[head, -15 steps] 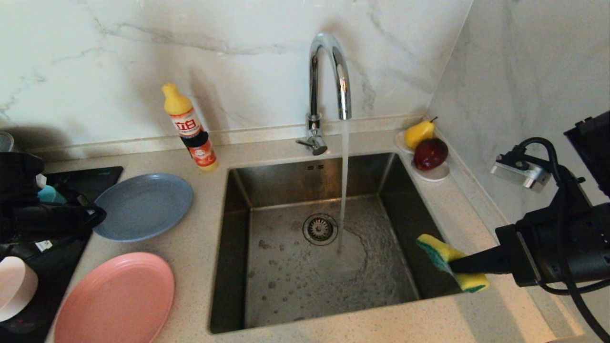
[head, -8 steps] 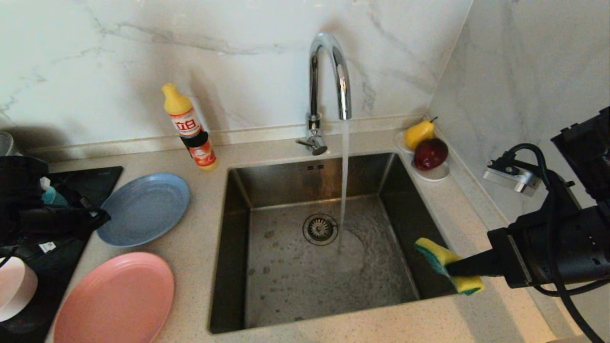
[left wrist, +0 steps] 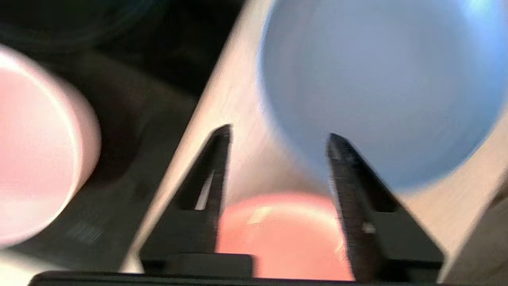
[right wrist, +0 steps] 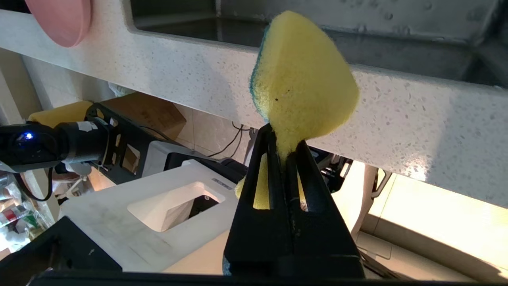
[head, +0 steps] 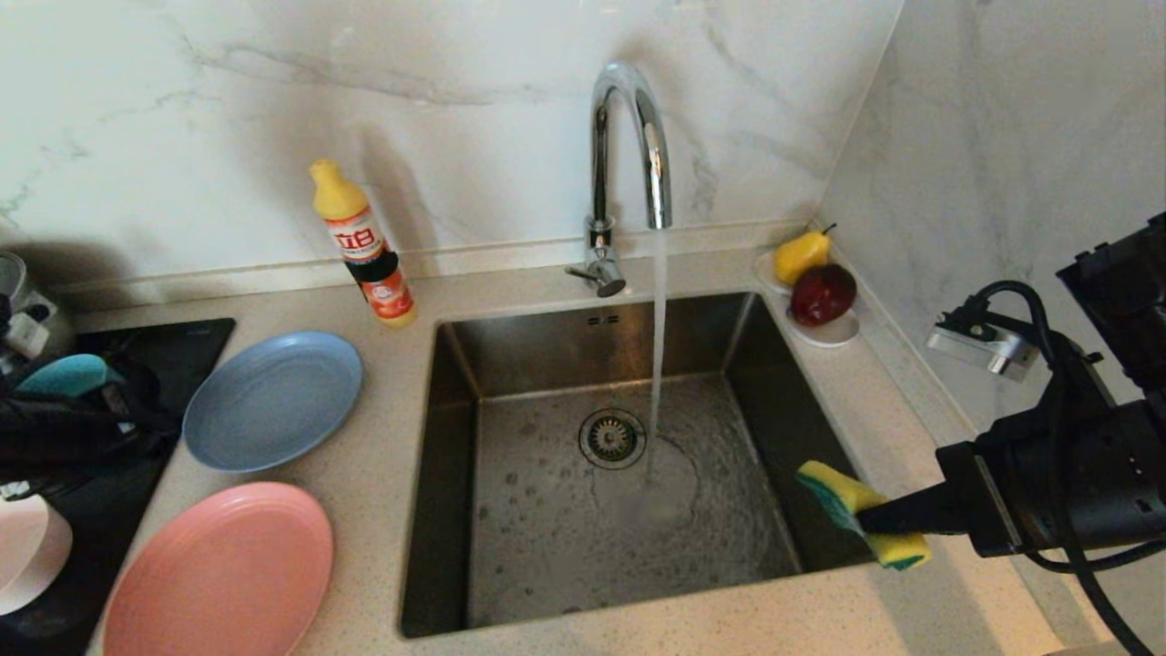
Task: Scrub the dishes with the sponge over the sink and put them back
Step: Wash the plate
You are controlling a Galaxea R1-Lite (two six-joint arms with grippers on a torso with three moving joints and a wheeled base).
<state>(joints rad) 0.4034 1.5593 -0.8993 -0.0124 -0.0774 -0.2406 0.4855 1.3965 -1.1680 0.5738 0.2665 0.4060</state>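
The grey-blue plate and the pink plate lie flat on the counter left of the sink. A teal bowl and a pale pink bowl sit at the far left beside my left arm. My left gripper hangs open above the counter with nothing between its fingers. Below it are the grey-blue plate, the pink plate and the pale pink bowl. My right gripper is shut on the yellow-green sponge. It holds the sponge at the sink's front right corner.
Water runs from the chrome faucet into the basin near the drain strainer. A detergent bottle stands behind the plates. A white dish with a pear and an apple sits at the back right. A black cooktop lies at the left.
My left gripper has opened and drawn back to the left, away from the grey-blue plate's rim. The plate lies in about the same place. More of the teal bowl shows. The right arm has held still.
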